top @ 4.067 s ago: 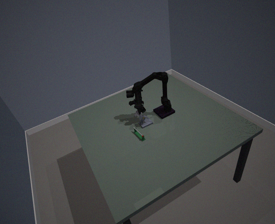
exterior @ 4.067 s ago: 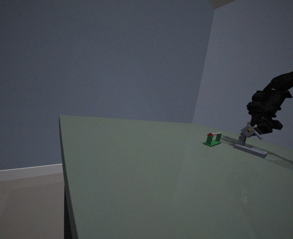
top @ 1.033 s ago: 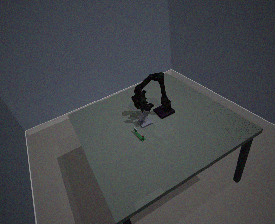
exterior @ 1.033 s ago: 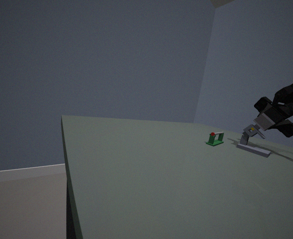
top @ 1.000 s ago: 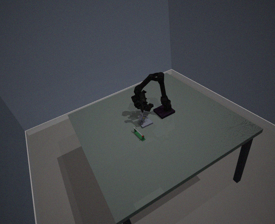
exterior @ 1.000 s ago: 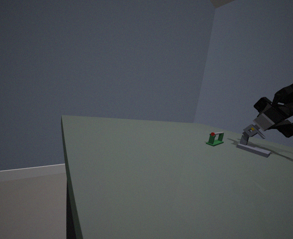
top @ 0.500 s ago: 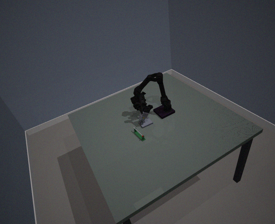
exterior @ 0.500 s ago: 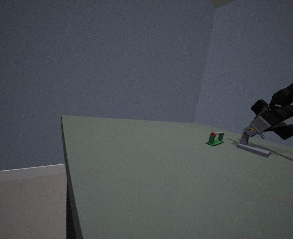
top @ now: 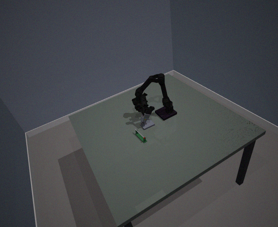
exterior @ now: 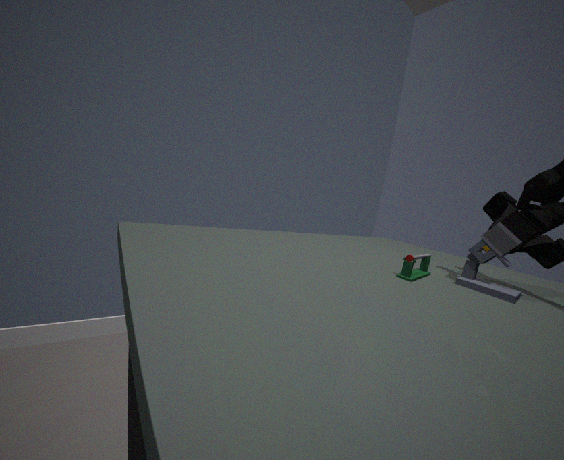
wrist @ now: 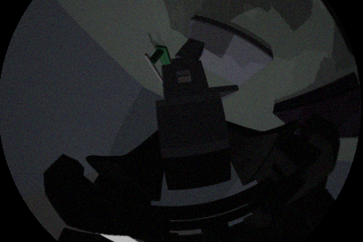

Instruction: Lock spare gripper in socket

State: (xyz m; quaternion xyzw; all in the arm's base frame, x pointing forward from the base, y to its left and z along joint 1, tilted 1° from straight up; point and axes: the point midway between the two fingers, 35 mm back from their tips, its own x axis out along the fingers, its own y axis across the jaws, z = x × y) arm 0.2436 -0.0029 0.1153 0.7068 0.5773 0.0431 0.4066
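My gripper is shut on the grey block of the spare gripper. The block sits close against the tilted grey socket, and its spigot is inside. I cannot tell whether they meet flush. Through the socket's side window a yellow patch shows. The mount's base is flat on the table. The lock pin, with its red head, lies across the green rack, out of the socket.
A thin grey plate sticks out from the socket's side beside the block. The dark arm base stands behind the mount. The green rack is a short way in front of the mount on the table.
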